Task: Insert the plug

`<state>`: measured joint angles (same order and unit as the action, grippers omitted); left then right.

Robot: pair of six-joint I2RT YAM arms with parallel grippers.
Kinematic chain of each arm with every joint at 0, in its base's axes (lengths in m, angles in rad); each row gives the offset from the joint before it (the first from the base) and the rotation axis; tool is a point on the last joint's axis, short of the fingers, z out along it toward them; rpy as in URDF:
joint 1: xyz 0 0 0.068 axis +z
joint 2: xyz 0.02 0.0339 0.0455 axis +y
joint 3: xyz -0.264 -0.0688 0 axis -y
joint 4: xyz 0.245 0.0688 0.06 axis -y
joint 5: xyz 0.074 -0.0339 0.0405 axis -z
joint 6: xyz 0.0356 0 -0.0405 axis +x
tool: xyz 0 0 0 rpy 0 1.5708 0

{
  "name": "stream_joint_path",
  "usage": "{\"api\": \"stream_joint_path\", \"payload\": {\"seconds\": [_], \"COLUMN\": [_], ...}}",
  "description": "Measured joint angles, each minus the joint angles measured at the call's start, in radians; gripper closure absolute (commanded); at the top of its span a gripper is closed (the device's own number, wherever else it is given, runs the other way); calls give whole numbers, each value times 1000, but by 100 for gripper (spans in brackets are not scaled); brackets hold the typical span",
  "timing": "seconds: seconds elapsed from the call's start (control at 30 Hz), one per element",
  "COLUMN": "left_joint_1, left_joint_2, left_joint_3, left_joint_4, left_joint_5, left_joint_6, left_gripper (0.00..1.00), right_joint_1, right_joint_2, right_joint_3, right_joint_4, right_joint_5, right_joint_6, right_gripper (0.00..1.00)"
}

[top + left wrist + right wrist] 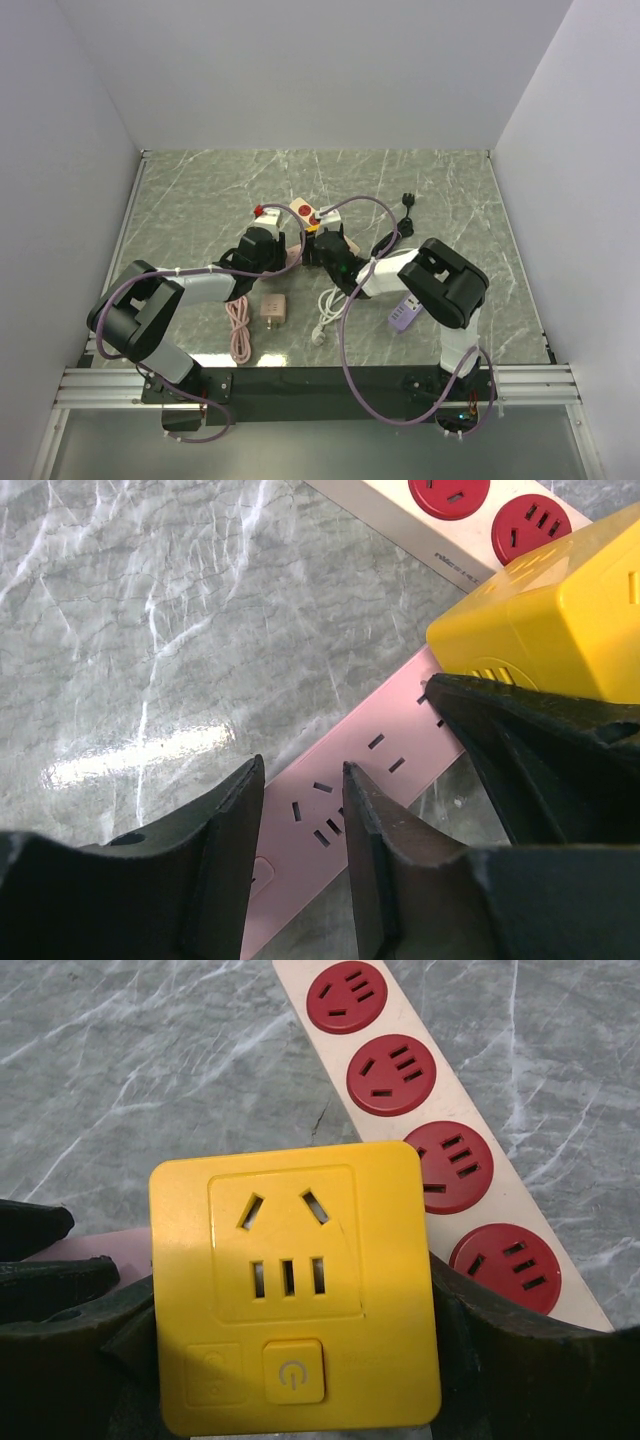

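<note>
table: grey marbled top (pixel 200 200), both arms reaching in to meet near its centre.
the plug: yellow cube (pixel 290 1260) held off the marble over the 1 o'clock end of the pink power strip (pixel 395 735) in the left wrist view; whether its pins have entered the strip cannot be told.
plug face: in the right wrist view it shows socket slots, with a power button at 6 o'clock.
right gripper: (pixel 295 1335) clamped on the plug, one dark finger at 9 o'clock of the cube and one at 3 o'clock.
left gripper: (pixel 300 790) fingers drawn nearly together with only a slim gap, nothing between them, poised over the pink strip at 7 o'clock of the plug.
cream power strip: (pixel 392 1075) lies just beside the plug, running from 12 to 4 o'clock in the right wrist view, with four round red sockets (pixel 345 997) in a row.
beige adapter: (pixel 273 307) at 7 o'clock of the grippers in the top view, apart from them.
pink cable: (pixel 238 335) bunched at 9 o'clock of the beige adapter.
white cable: (pixel 328 312) looped at 3 o'clock of the beige adapter.
purple power strip: (pixel 403 317) at 4 o'clock of the grippers, partly under the right arm.
black cord: (pixel 403 208) at 2 o'clock of the grippers.
</note>
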<state>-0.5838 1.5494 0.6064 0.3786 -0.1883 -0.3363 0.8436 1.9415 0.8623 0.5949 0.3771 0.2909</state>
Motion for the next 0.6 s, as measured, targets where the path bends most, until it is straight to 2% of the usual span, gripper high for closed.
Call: {"api": "stream_joint_path", "payload": {"seconds": [0.07,0.1,0.37,0.4,0.6], "left_joint_1": [0,0,-2,-2,-2], "left_joint_2": [0,0,6,6,13], "left_joint_3": [0,0,7,8,14], "left_joint_4": [-1,-1,-3,-4,-10], "left_joint_5": [1,2,8,8,8], "left_joint_6": [0,-1,-10,-11,-21], "left_gripper": [54,53,47,47,48], "right_joint_1": [-5,-7,-12,-12,-14], "right_joint_2": [-18,-24,-81,-87,-109], "right_joint_3": [0,0,-11,-12,-19], "right_joint_4": [-11,-15,-91,-100,-153], "right_joint_5": [-16,-22,-89,-95,-178], "right_joint_6": [0,0,1,2,51], "right_gripper": [82,74,44,4,3]}}
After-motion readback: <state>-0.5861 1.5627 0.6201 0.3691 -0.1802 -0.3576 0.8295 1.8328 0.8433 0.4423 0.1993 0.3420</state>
